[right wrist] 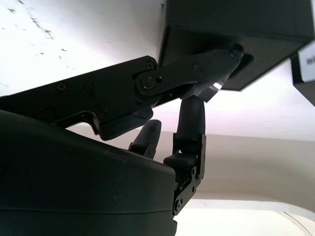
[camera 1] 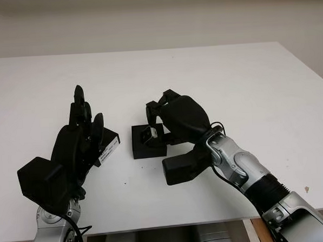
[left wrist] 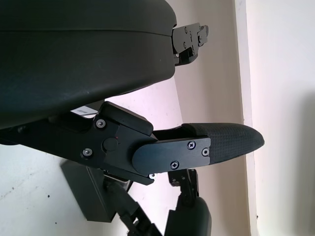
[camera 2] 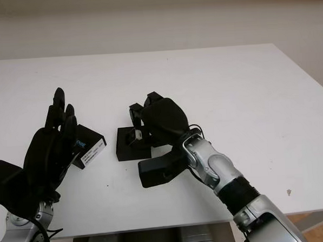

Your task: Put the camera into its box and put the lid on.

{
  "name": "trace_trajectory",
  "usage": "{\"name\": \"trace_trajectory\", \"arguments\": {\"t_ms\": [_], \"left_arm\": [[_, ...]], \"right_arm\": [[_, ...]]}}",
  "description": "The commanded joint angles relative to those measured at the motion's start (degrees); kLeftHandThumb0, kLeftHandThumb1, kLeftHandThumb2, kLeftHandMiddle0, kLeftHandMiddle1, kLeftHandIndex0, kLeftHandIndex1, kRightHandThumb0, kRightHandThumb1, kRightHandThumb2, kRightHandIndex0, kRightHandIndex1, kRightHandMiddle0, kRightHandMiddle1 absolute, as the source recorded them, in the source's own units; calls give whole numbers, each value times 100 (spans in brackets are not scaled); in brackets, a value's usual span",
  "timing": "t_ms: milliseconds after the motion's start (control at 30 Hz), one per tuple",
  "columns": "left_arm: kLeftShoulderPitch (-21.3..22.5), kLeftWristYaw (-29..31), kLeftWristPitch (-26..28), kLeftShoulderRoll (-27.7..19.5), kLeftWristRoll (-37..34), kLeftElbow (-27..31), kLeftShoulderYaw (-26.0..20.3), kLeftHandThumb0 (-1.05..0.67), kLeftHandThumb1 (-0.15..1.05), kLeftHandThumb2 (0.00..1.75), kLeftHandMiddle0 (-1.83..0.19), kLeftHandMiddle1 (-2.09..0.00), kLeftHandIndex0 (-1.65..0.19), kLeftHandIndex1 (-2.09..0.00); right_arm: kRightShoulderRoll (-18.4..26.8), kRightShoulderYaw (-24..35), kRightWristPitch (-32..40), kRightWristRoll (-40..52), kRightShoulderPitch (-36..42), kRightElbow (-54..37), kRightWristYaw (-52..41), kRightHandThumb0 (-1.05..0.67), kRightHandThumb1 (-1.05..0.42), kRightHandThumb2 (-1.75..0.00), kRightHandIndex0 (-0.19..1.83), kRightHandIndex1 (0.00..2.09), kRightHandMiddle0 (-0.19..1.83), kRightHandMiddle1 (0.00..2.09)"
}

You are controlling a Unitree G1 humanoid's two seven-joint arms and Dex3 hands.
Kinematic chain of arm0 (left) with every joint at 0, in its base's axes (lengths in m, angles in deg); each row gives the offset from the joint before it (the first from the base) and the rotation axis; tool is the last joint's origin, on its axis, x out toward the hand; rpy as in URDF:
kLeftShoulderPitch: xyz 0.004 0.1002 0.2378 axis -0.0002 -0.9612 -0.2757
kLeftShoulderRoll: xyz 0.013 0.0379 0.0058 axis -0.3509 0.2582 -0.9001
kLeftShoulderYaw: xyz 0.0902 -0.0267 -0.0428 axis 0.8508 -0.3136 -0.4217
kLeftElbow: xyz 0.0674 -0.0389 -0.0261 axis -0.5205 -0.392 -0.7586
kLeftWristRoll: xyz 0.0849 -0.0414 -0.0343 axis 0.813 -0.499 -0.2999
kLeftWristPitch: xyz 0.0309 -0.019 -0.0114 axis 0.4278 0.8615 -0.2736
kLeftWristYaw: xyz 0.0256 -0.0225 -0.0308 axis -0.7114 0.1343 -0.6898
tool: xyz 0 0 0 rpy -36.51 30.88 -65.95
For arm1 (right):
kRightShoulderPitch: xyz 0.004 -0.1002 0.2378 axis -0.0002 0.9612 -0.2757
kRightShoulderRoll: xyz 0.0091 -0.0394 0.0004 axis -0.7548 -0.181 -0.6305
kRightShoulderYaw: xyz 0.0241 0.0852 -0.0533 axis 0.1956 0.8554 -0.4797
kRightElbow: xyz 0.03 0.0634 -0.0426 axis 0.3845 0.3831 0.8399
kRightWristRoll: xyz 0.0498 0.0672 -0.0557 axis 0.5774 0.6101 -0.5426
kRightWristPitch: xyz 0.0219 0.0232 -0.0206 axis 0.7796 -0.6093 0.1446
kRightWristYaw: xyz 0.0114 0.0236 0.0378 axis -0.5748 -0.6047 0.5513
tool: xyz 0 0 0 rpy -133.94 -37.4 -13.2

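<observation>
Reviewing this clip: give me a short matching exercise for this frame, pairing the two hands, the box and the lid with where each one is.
1. left hand
2. right hand
3. box
4. lid

A. black, at the table's middle, under fingertips
B. carries a white label, lies beside the raised hand
C. raised and open, on the robot's left
D. fingers curled down over the box

Pairs: 1-C, 2-D, 3-A, 4-B
</observation>
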Motion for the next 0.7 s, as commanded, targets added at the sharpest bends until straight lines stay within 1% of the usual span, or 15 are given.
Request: {"name": "trace_trajectory", "arguments": {"t_ms": [0, 100, 300, 500, 667], "left_arm": [[105, 11, -6, -35, -23, 29, -31, -84, 105, 57, 19, 0, 19, 0], [97, 29, -7, -58, -23, 42, -38, -83, 105, 57, 19, 0, 19, 0], [87, 68, 12, -90, -69, 41, -84, -84, 105, 55, 19, 0, 19, 0], [59, 106, -5, -94, -120, 34, -131, -84, 105, 54, 19, 0, 19, 0], [47, 103, -29, -117, -74, 28, -131, -83, 105, 53, 19, 0, 19, 0]], "right_arm": [[8, 138, -7, 132, -188, -46, -49, -40, -99, -5, 19, 93, 45, 128], [31, 198, 30, 179, -234, -80, -66, -40, -99, -5, 22, 85, 48, 121], [13, 289, 104, 227, -256, -104, -91, -39, -98, -5, 30, 71, 52, 112], [0, 344, 116, 330, -244, -93, -145, -39, -98, -6, 31, 70, 51, 110], [-14, 313, 138, 335, -196, -81, -158, -40, -99, -6, 31, 72, 51, 112]]}}
